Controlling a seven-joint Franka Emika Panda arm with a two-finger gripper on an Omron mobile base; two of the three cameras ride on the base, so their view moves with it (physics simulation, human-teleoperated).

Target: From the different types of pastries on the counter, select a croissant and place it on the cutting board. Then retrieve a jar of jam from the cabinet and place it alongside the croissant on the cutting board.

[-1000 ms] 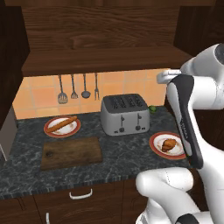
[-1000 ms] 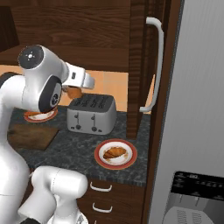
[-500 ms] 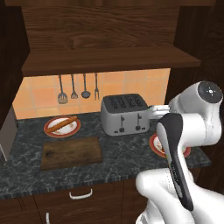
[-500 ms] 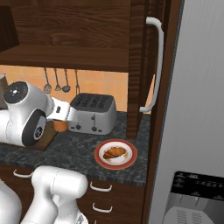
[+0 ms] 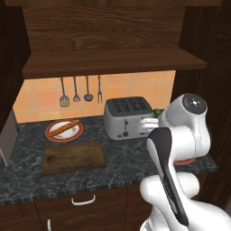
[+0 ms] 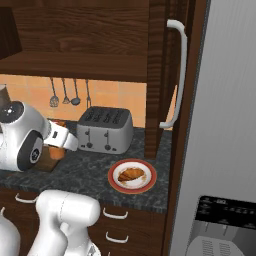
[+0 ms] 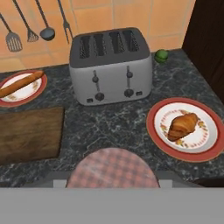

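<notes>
The croissant (image 7: 182, 125) lies on a red-rimmed plate (image 7: 210, 148) at the counter's right end, also seen from the right base as the croissant (image 6: 131, 174). The dark wooden cutting board (image 5: 74, 157) lies bare, left of the toaster; its right end (image 7: 28, 133) shows in the hand view. My gripper (image 6: 56, 150) hangs low over the counter (image 5: 126, 158) in front of the toaster, shut on the orange jar of jam (image 6: 58, 152). The jar's checked pinkish lid (image 7: 113, 168) hides the fingertips. The long bread stick (image 5: 64, 128) rests on a second plate at back left.
A silver four-slot toaster (image 5: 128, 117) stands mid-counter, with a small green fruit (image 7: 161, 55) behind its right corner. Utensils (image 5: 81, 90) hang on the orange tiled wall. The cabinet's plank shelf (image 5: 113, 61) runs overhead. A tall panel and a grey fridge (image 6: 225, 125) close off the right.
The arm has swung down from the cabinet shelf to just above the counter in front of the toaster, carrying the orange jar with it.
</notes>
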